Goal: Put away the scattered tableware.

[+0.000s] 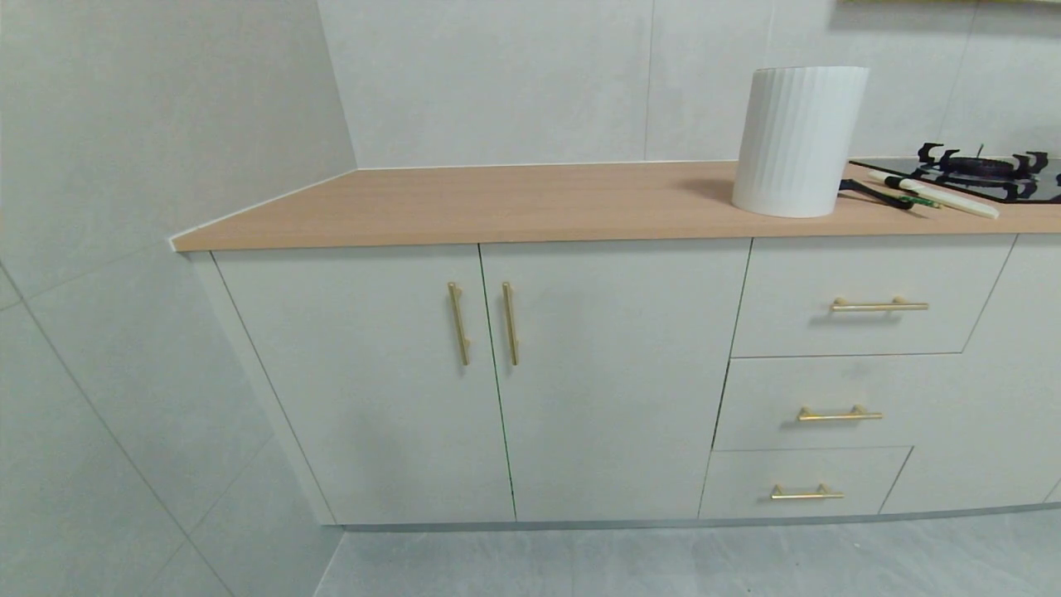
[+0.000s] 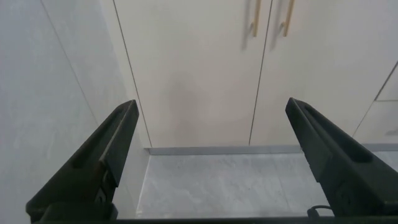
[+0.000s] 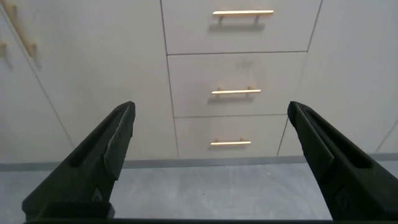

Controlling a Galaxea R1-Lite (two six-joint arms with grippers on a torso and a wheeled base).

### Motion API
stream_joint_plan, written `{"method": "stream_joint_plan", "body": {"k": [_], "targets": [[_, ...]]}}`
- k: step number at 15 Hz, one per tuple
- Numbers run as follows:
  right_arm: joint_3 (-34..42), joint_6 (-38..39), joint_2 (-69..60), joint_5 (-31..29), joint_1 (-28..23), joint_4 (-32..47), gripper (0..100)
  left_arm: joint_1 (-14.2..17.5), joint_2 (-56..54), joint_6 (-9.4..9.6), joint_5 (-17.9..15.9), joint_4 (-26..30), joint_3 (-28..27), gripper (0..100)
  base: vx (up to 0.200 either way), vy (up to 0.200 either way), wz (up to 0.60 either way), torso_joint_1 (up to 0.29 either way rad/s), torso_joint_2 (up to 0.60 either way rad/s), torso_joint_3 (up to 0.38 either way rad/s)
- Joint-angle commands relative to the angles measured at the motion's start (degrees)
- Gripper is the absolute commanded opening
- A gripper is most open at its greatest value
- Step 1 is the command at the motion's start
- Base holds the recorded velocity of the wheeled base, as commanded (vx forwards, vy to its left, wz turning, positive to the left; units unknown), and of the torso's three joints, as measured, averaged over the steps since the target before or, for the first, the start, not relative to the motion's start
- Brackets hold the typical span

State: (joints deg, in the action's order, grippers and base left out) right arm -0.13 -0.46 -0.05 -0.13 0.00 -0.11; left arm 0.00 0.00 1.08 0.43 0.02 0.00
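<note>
The left gripper [image 2: 210,106], dark fingers spread wide, hangs low before the pale double-door cupboard [image 1: 481,390]. On the light wooden countertop [image 1: 497,199] a tall white ribbed cylinder [image 1: 797,141] stands upright; just right of it lie slim black- and white-handled utensils [image 1: 945,197], beside a black gas hob [image 1: 986,170]. The right gripper [image 3: 210,107], likewise spread, faces three brass-handled drawers [image 3: 239,81]

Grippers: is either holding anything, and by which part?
Nothing is held. The left gripper and the right gripper are both open and empty, facing the cabinet.
</note>
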Motion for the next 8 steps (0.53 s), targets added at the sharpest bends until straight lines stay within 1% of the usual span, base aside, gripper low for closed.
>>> {"method": "stream_joint_plan", "body": {"k": [1,2,3,6,8], "targets": [[0.05,-0.24,0.14,1.01,0.09,0.37,100,0.00,0.00,0.06,0.01,0.06,0.00,100,0.000,0.000,0.00,0.000,0.00,0.000],[0.13,-0.33,0.14,1.19,0.09,0.02,100,0.00,0.00,0.50,0.01,0.06,0.00,100,0.000,0.000,0.00,0.000,0.00,0.000],[0.13,-0.33,0.14,1.19,0.09,0.02,100,0.00,0.00,0.41,0.01,0.06,0.00,100,0.000,0.000,0.00,0.000,0.00,0.000],[0.13,-0.24,0.05,1.28,0.09,0.02,100,0.00,0.00,-0.73,0.01,0.06,0.00,100,0.000,0.000,0.00,0.000,0.00,0.000],[0.13,-0.06,0.05,1.28,0.09,0.02,100,0.00,0.00,-1.00,0.01,0.06,0.00,100,0.000,0.000,0.00,0.000,0.00,0.000]]}}
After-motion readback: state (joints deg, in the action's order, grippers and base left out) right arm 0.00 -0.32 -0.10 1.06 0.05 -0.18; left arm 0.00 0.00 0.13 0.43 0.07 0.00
